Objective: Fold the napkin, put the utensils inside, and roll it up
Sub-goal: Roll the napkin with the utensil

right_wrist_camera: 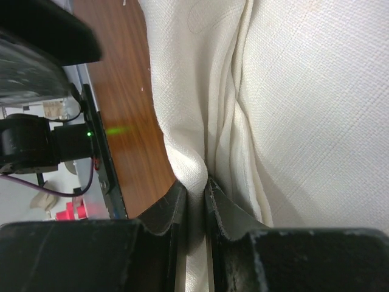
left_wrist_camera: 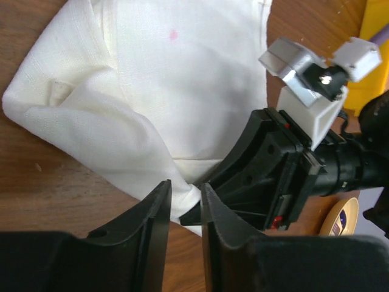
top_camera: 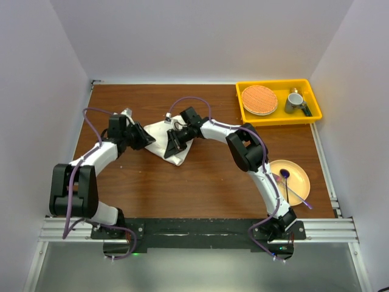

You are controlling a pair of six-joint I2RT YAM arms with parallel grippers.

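Right wrist view shows the right tool (right_wrist_camera: 196,196) pinching a napkin (right_wrist_camera: 298,121) fold.

Napkin (top_camera: 163,139): on the table (top_camera: 206,182), far middle.
Tray (top_camera: 279,120): far right, mug (top_camera: 295,101) in it.
Plate (top_camera: 299,172): near right, utensil (top_camera: 292,187) on it.

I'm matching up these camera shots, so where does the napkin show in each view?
Top external: napkin, centre-left of the table.
Left wrist: napkin fills the upper left.
Right wrist: napkin fills the right half.
Shared landmark: the right gripper pinching its fold.
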